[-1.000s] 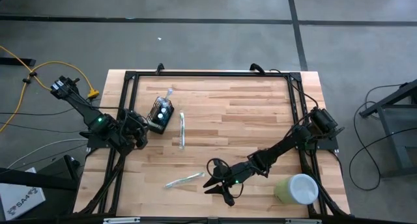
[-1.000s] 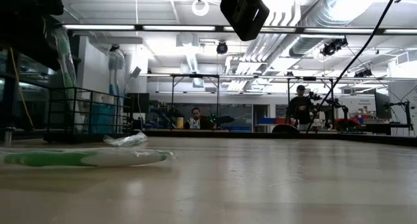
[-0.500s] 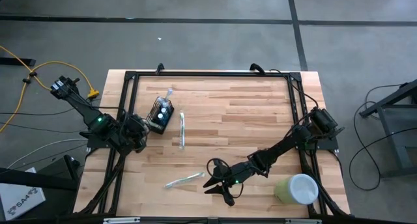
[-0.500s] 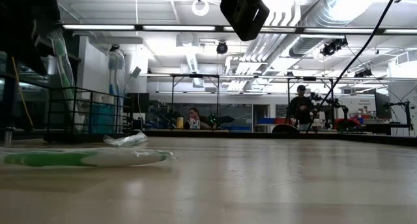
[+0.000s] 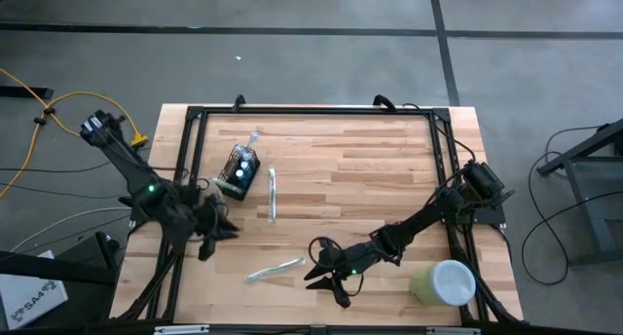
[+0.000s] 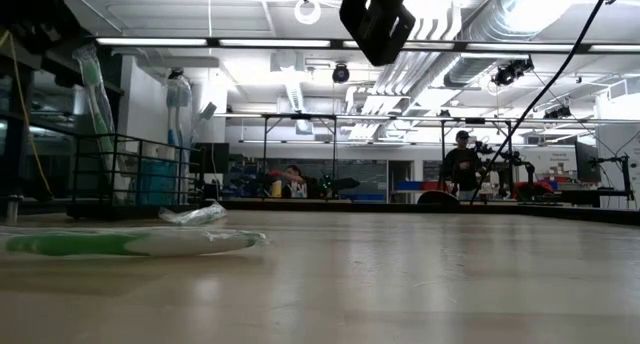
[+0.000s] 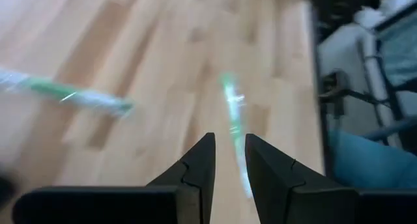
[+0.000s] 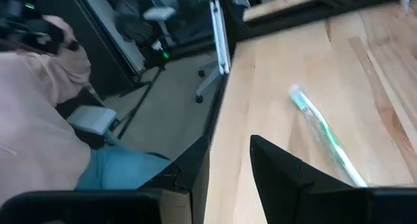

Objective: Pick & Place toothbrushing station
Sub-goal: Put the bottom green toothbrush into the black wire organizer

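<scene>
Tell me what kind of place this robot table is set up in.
Probably a robotics lab or workshop: exposed ceiling ducts, other rigs with a standing person behind, and a wooden table on bare concrete floor.

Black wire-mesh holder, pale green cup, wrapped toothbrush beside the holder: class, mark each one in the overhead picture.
black wire-mesh holder (image 5: 240,171): high view, middle of its body.
pale green cup (image 5: 452,280): high view, white inside.
wrapped toothbrush (image 5: 273,195): high view, middle of its length.
</scene>
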